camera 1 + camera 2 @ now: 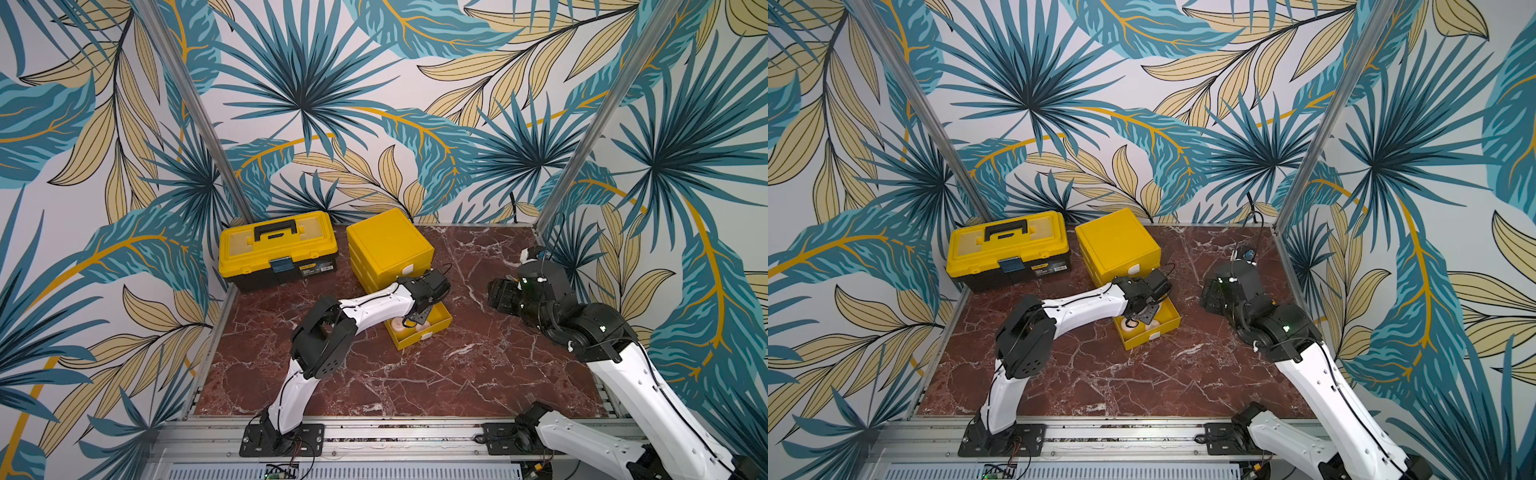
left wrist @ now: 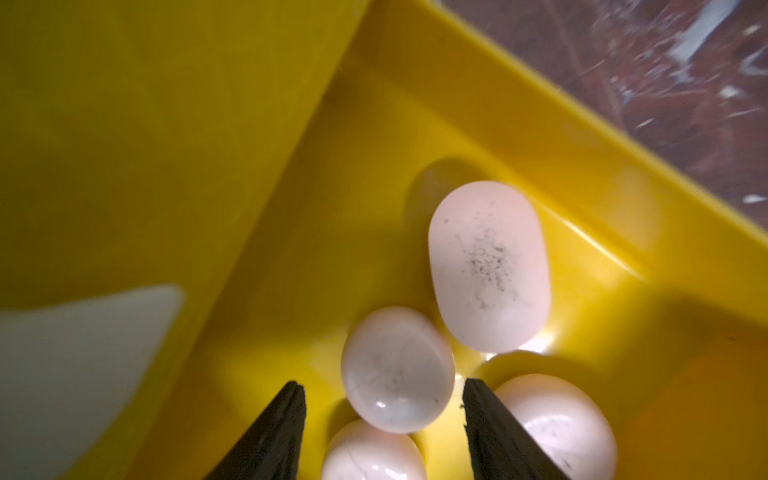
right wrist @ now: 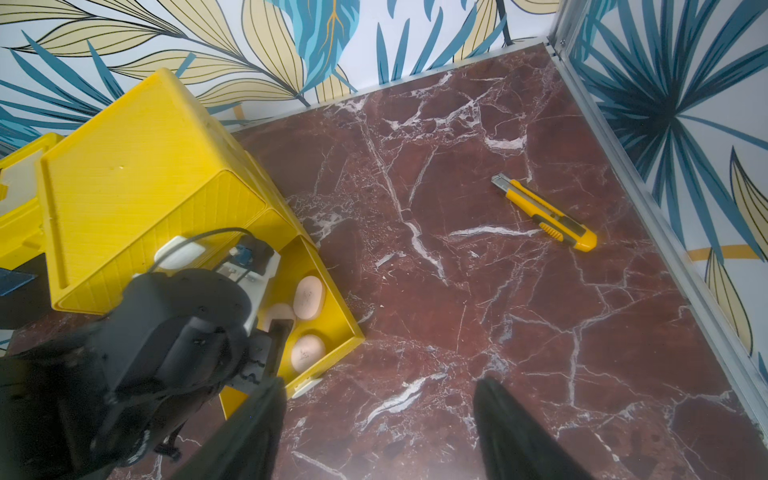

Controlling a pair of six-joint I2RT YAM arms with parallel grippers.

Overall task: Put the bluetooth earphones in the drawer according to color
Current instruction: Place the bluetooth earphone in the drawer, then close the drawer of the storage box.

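The bottom drawer (image 1: 441, 319) of the yellow chest (image 1: 388, 241) is pulled out, and the two drawers above it are shut. In the left wrist view several pale pink earphone cases lie in the drawer (image 2: 582, 174): a long one (image 2: 488, 266), a round one (image 2: 397, 370) and two more by the fingers. My left gripper (image 2: 382, 386) hangs over the drawer, open. The round case sits between its fingertips with a gap on each side. My right gripper (image 3: 380, 386) is open over bare marble to the right of the chest, holding nothing. No white or lilac cases are in view.
A yellow toolbox with a black handle (image 1: 276, 249) stands left of the chest by the back wall. A yellow-black utility knife (image 3: 544, 212) lies on the marble near the right wall. Metal rails edge the table.
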